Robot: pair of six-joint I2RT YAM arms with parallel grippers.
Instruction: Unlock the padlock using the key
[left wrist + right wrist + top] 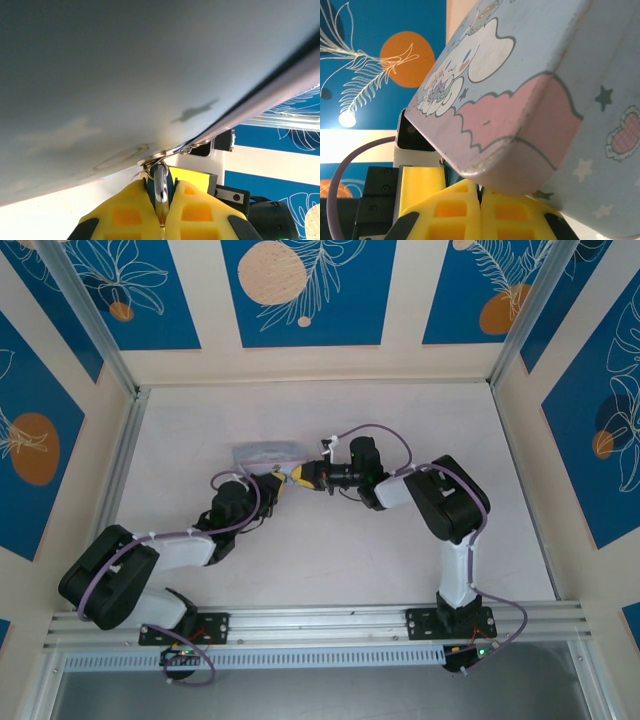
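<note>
The pale blue cartoon-printed tin (pixel 266 452) lies at mid-table, and both grippers meet at its near right corner. In the left wrist view my left gripper (pixel 162 197) is shut on the small dark blue padlock (pixel 170 184). The padlock's shiny shackle (pixel 161 177) stands up between the yellow fingers and hooks into the tin's metal clasp (pixel 159 159). The tin (pixel 125 75) looms just above. My right gripper (pixel 480 192) is shut right under the tin's rounded corner (pixel 520 150). A thin dark sliver, the key (pixel 479 190), shows between its fingertips. From above, the left gripper (pixel 278 487) and right gripper (pixel 300 478) nearly touch.
Patterned blue and cream walls close in the table (pixel 420 420) on three sides, with aluminium posts (pixel 95 335) at the back corners. A metal rail (pixel 320 623) runs along the near edge, holding both arm bases. Open tabletop lies to the right of and behind the tin.
</note>
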